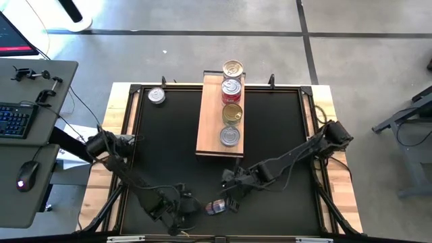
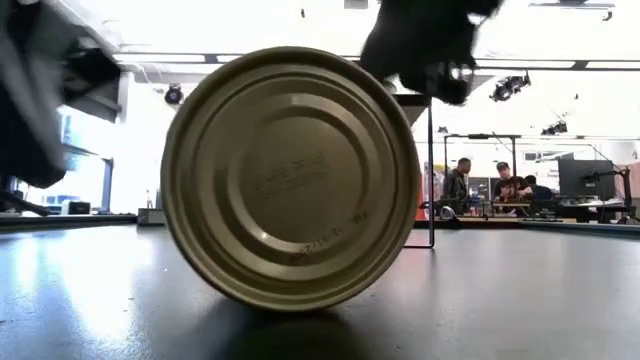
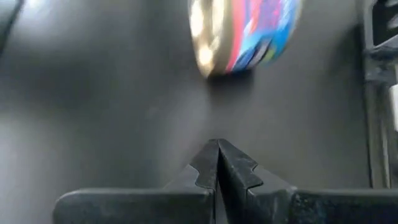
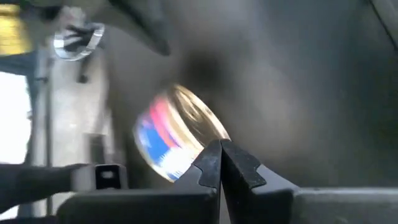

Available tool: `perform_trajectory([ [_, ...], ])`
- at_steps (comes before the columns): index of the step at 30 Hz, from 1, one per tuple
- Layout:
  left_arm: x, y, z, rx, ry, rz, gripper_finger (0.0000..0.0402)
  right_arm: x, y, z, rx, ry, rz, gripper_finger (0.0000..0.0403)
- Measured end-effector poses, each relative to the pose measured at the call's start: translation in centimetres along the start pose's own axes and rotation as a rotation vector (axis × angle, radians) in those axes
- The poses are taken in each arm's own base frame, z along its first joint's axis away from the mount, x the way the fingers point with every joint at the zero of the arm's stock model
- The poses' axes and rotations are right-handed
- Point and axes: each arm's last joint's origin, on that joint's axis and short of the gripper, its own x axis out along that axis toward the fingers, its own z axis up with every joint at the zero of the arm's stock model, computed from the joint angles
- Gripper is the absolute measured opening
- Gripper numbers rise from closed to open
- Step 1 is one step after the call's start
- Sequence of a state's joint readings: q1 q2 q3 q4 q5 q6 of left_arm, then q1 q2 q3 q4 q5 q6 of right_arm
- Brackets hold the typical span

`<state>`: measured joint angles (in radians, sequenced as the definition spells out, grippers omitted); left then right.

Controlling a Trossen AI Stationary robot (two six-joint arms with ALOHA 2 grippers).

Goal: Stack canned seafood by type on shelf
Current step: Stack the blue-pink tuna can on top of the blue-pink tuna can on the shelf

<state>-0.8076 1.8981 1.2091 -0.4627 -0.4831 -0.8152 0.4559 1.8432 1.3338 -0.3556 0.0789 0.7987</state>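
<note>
1. Left hand (image 1: 192, 208) is low over the near edge of the black bench (image 1: 165, 148), fingers (image 3: 205, 171) pressed together, holding nothing.
2. Right hand (image 1: 229, 191) is just right of it, also near the front of the bench; its fingers (image 4: 211, 165) are pinched shut with nothing between them.
3. Loose tin (image 1: 216, 207) with a blue and red label stands on its edge on the bench between the two hands, close to both. The right hand's fingertips sit right at its rim; can't tell if they touch.
4. In the low view that tin (image 2: 290, 178) fills the middle, flat gold end toward the camera.
5. The shelf (image 1: 210, 135) lies in the middle of the bench, reaching to the far edge, with four tins in a row along it: gold-lid tin (image 1: 233, 69) at the far end, red-sided tin (image 1: 231, 90), a second gold tin (image 1: 232, 113), silver tin (image 1: 229, 136) nearest.
6. One more silver tin (image 1: 156, 96) sits off the shelf at the far-left corner of the bench.
7. People are in the room beyond the bench (image 2: 500, 185).
</note>
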Motion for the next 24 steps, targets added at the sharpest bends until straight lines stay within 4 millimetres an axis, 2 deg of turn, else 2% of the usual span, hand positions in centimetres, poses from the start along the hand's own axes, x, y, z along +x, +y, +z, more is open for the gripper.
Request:
perform_trajectory([
  [5,-2.8,-1.2,-2.7,-0.164,-0.068,0.078,0.0,-2.7,1.4,1.9,-0.18,-0.083,0.219,0.0007],
  [8,-4.1,-2.5,-4.3,-0.284,-0.14,0.056,0.0,-3.2,2.3,1.7,-0.275,-0.034,0.346,0.0037],
  [11,-5.1,-3.3,-5.5,-0.406,-0.177,0.027,0.0,-2.8,3.1,0.9,-0.384,0.049,0.375,0.0093],
  [14,-5.6,-3.6,-6.1,-0.475,-0.202,0.019,0.0,-2.3,3.9,0.8,-0.523,0.058,0.374,0.0168],
  [18,-5.6,-3.3,-6.3,-0.518,-0.197,0.04,0.0,-0.8,4.0,1.2,-0.646,0.043,0.27,0.0268],
  [21,-5.4,-3.1,-6.1,-0.529,-0.199,0.049,0.0,0.6,3.8,1.3,-0.697,0.024,0.159,0.0317],
  [24,-5.2,-2.9,-5.8,-0.537,-0.201,0.057,0.0,1.7,3.9,1.3,-0.7,0.022,0.123,0.0341],
])
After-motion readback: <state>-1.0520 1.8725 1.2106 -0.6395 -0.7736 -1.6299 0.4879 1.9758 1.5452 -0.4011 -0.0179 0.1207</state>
